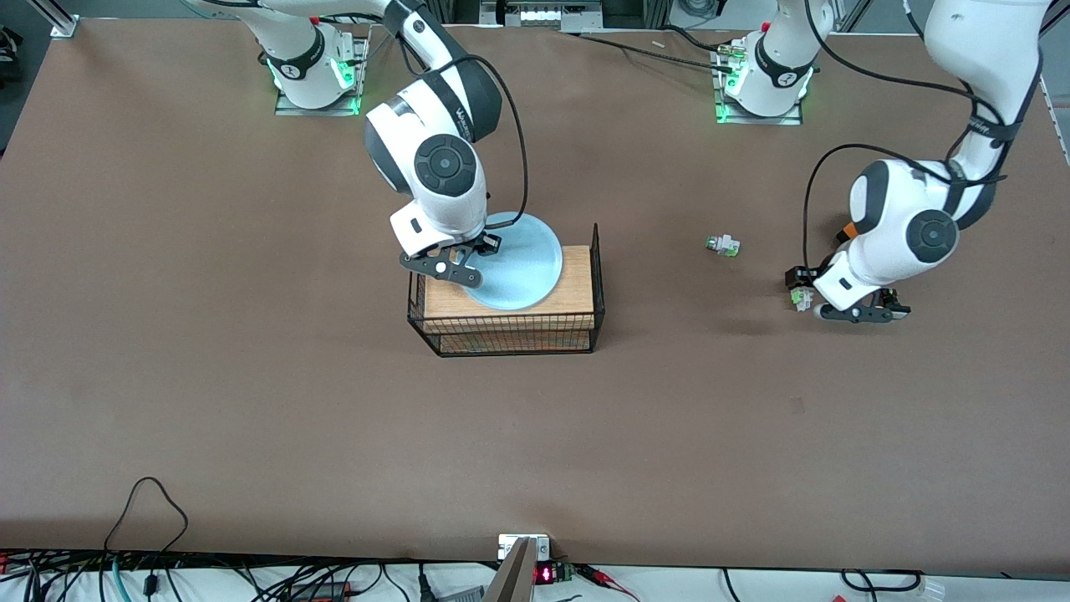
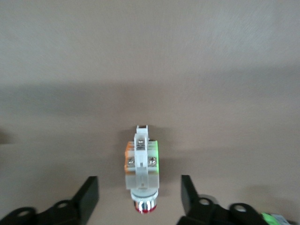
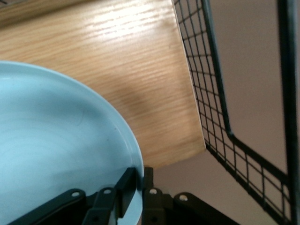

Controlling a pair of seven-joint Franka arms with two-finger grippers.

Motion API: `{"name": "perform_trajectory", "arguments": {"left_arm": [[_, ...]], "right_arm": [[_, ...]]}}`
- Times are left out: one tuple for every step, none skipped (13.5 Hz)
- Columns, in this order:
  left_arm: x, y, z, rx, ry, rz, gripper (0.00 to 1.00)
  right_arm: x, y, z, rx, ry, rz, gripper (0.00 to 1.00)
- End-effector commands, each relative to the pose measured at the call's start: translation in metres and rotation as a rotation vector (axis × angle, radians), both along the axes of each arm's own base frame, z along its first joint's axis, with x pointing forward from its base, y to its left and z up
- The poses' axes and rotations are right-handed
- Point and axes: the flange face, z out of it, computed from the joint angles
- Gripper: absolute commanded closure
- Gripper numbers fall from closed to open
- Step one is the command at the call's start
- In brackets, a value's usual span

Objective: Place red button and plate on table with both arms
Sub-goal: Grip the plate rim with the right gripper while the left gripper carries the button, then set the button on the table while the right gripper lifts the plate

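Observation:
The light blue plate (image 1: 518, 263) (image 3: 56, 140) lies on the wooden top of a wire basket. My right gripper (image 1: 475, 255) (image 3: 139, 183) is closing on its rim at the edge toward the right arm's end, one finger over the plate and one under it. The red button (image 1: 802, 299) (image 2: 143, 164) lies on the brown table (image 1: 251, 376) toward the left arm's end, red cap pointing at the wrist camera. My left gripper (image 1: 807, 293) (image 2: 138, 180) stands low over it, open, with a finger (image 2: 89, 192) on each side and a gap to the button on both.
The black wire basket (image 1: 510, 334) (image 3: 211, 93) with its wooden top (image 3: 140, 61) stands mid-table, one wire wall rising beside the plate. A similar whitish part with a green cap (image 1: 723, 245) lies between the basket and the left gripper. Cables run along the table's near edge.

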Motion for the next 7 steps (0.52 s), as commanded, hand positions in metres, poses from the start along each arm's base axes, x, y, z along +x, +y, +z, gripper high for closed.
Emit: {"name": "perform_trajectory", "arguments": {"left_arm": [[0.029, -0.011, 0.064, 0.011, 0.050, -0.018, 0.00], [0.039, -0.012, 0.085, 0.015, 0.074, -0.017, 0.00], [0.050, -0.014, 0.107, 0.021, 0.089, -0.023, 0.00], [0.058, -0.017, 0.126, 0.024, 0.096, -0.025, 0.00], [0.066, -0.019, 0.148, 0.029, 0.096, -0.028, 0.00], [0.073, -0.017, 0.170, 0.031, 0.084, -0.023, 0.00], [0.081, -0.015, 0.191, 0.031, 0.059, -0.019, 0.00]], "right_arm": [[-0.007, 0.000, -0.011, 0.007, 0.071, -0.064, 1.00], [-0.006, 0.000, -0.010, 0.011, 0.074, -0.081, 1.00], [-0.006, -0.001, -0.010, 0.011, 0.075, -0.093, 1.00], [-0.005, -0.002, -0.008, 0.012, 0.072, -0.097, 1.00], [-0.004, -0.003, -0.008, 0.012, 0.072, -0.099, 1.00], [-0.003, -0.004, -0.008, 0.012, 0.071, -0.100, 1.00], [-0.002, -0.006, -0.008, 0.012, 0.072, -0.104, 1.00]]}}
